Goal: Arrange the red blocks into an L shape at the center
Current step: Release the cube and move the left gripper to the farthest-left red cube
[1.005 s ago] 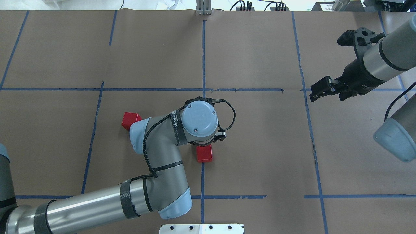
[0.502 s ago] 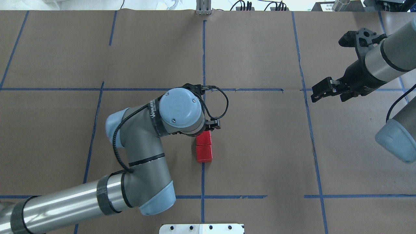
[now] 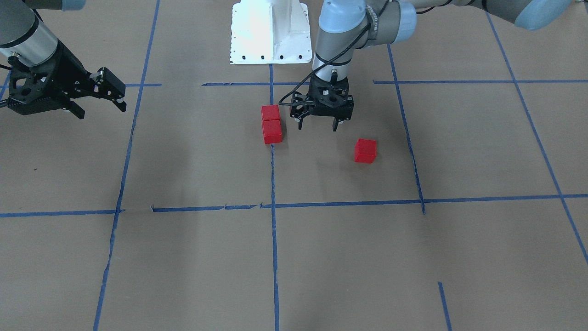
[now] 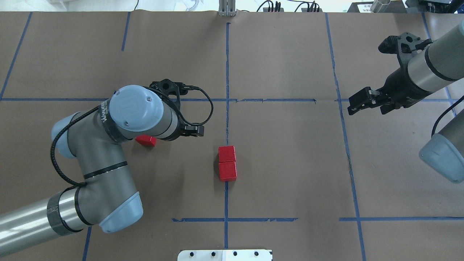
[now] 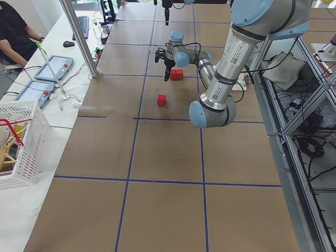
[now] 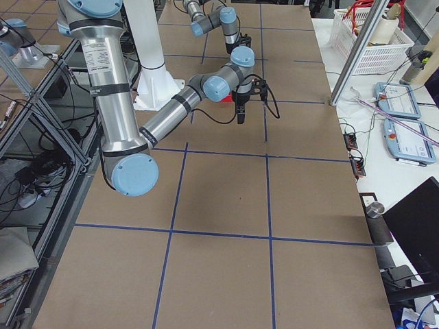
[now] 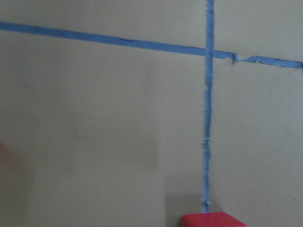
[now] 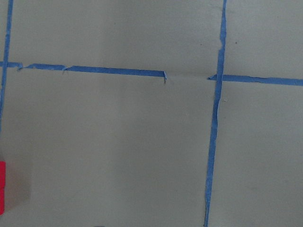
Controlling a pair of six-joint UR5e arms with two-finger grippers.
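Two red blocks (image 4: 227,153) (image 4: 227,171) lie touching in a straight line on the vertical blue tape line of the center (image 4: 261,156); they also show in the front view (image 3: 271,113) (image 3: 272,131). The third red block (image 3: 365,151) lies alone toward my left side, and in the overhead view (image 4: 146,140) it is half hidden under my left wrist. My left gripper (image 3: 317,125) hangs open and empty between the pair and the lone block, touching neither. My right gripper (image 4: 356,103) is open and empty, far off to the right.
The white robot base plate (image 3: 271,32) stands at the near table edge. In the left side view a white basket (image 5: 21,142), control pendants (image 5: 52,68), a metal post (image 5: 79,37) and a seated operator (image 5: 13,31) line the left edge.
My left arm has swung left, away from the center. A second red block that it hid now lies against the first. The right arm has barely moved.
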